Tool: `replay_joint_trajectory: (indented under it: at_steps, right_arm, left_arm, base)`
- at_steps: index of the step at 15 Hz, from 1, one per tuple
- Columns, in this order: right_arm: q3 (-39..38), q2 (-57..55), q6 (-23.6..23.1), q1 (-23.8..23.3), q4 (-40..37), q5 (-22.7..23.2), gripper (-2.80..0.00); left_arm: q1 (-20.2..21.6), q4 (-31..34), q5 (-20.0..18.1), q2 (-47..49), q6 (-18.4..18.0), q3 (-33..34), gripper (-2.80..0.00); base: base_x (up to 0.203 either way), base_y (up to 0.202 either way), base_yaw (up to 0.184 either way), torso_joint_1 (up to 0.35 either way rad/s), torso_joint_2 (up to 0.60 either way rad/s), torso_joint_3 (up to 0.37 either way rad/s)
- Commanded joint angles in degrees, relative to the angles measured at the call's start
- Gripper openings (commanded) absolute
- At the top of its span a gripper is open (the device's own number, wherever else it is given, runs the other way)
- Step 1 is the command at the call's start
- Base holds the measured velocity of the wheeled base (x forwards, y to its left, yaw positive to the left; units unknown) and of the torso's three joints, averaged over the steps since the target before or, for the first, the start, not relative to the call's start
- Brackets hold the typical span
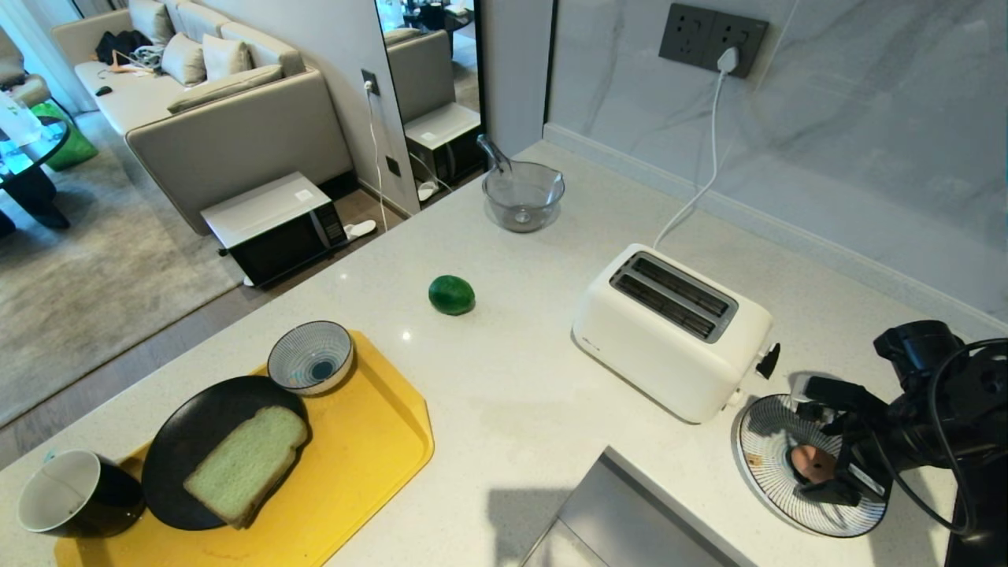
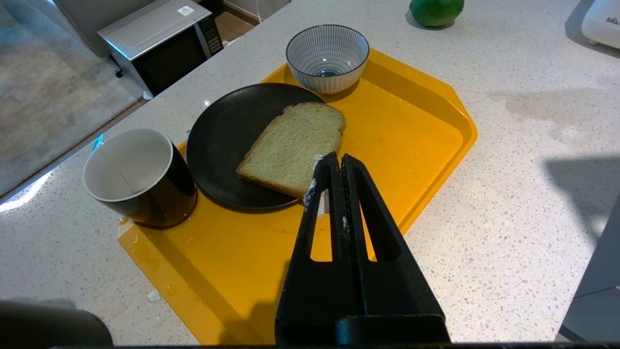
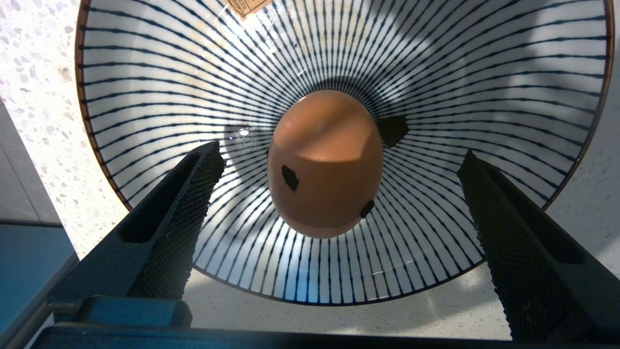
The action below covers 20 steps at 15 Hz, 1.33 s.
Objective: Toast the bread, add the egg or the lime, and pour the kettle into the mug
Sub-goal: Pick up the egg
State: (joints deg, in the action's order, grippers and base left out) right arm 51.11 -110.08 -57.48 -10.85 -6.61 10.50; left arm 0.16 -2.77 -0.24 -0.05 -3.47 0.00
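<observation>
Right gripper (image 1: 827,465), lower right of the head view: black, hanging over a wide shallow plate (image 1: 768,429) with fine blue-and-white radial stripes and a thin brown rim. Jaws fully spread and empty. In the right wrist view the two cross-hatched pads (image 3: 193,203) stand on either side of the egg (image 3: 324,165) with clear gaps; no contact. Egg is smooth, tan-pink, oval, with a few small dark specks, lying at the plate's centre.

Left gripper (image 2: 334,162): seen only in the left wrist view, jaws pressed together, holding nothing, above the near part of the tray (image 2: 416,121).

Tray: glossy yellow plastic, rectangular with clipped corners, lower left of the head view on the speckled white stone bench (image 1: 512,370). On it:
- matte black round plate (image 1: 185,441) carrying the bread (image 1: 248,465), a pale green, porous slice with thin brownish crust and rounded top, lying flat, its lower edge overhanging the plate rim;
- small striped bowl (image 1: 311,356), just beyond the plate, at the tray's far edge;
- mug (image 1: 75,492), black outside, white inside, at the tray's left corner, a thin string down its inner wall.

Lime (image 1: 451,294): dark green, oval, slightly bumpy, alone on the bench at centre frame, well apart from tray and toaster.

Toaster (image 1: 669,331): white, rounded box, two slots on top, right of centre, its cord running to a wall socket (image 1: 713,35) at upper right. Clear glass kettle (image 1: 522,195) near the bench's far edge, upper centre.

Kettle: seen only in the head view.
</observation>
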Motion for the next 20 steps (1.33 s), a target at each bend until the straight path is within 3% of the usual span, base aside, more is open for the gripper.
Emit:
replay_joint_trajectory:
  at_steps: [1, 20]
  right_arm:
    - [0.22, -0.48, -0.35, -0.05, -0.07, 0.05, 0.0]
    - [1.1, -1.71, -0.35, -0.05, 0.02, -0.21, 0.0]
  left_arm:
    - [0.02, -0.04, -0.02, -0.13, -0.04, 0.97, -2.8]
    - [0.02, -0.04, -0.02, -0.13, -0.04, 0.97, -2.8]
  base:
    - [0.0, 0.0, 0.0, 0.0, 0.0, 0.0]
    - [0.0, 0.0, 0.0, 0.0, 0.0, 0.0]
